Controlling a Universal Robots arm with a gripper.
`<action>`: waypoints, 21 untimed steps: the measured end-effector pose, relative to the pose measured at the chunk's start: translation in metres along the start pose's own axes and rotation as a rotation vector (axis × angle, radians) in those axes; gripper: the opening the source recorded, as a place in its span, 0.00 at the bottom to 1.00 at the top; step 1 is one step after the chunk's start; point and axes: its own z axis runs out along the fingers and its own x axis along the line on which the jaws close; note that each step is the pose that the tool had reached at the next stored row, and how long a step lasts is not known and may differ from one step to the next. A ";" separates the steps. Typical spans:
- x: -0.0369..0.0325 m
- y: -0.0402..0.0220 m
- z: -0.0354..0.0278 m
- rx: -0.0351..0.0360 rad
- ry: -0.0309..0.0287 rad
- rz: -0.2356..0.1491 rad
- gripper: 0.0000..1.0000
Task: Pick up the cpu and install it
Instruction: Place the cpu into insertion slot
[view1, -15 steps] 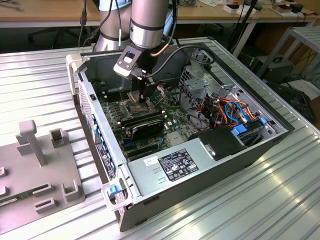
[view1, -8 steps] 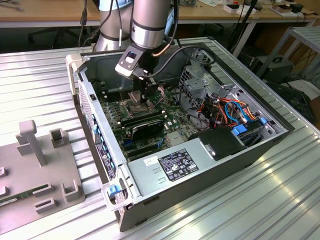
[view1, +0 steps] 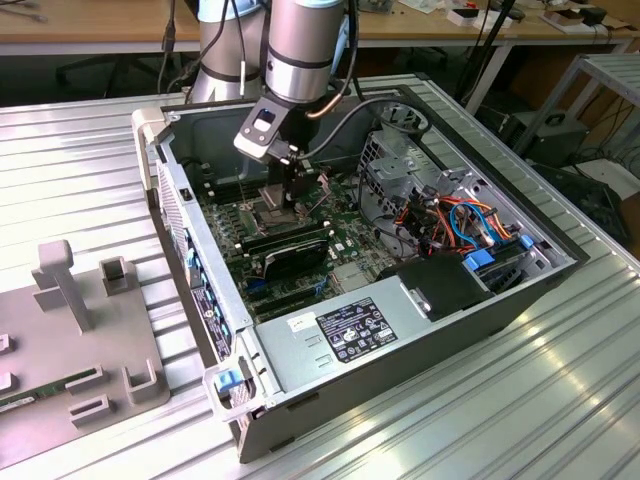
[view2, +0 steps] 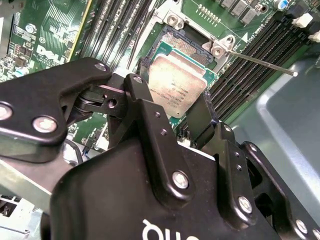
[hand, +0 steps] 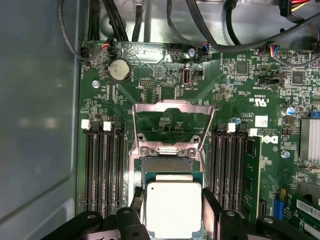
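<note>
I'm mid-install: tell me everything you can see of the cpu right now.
The cpu is a thin square chip with a dull silver-grey metal lid on a green board whose edge peeks out around it. It lies flat, lid up, over the open socket, whose retention frame is flipped up. The hand is closed on it, with a black finger against each of two opposite edges. Whether it is fully seated in the socket cannot be told.

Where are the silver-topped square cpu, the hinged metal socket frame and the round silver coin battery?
silver-topped square cpu (hand: 172, 207): first wrist view, middle of its metal top.
hinged metal socket frame (hand: 167, 150): first wrist view, the bar with two screws.
round silver coin battery (hand: 119, 70): first wrist view, centre of its face.
</note>
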 end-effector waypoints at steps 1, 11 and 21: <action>0.0000 0.0001 0.0006 0.0000 0.0000 0.000 0.55; 0.0001 0.0002 0.0033 0.0000 0.0000 0.000 0.55; 0.0006 0.0000 0.0163 0.0001 0.0000 0.000 0.55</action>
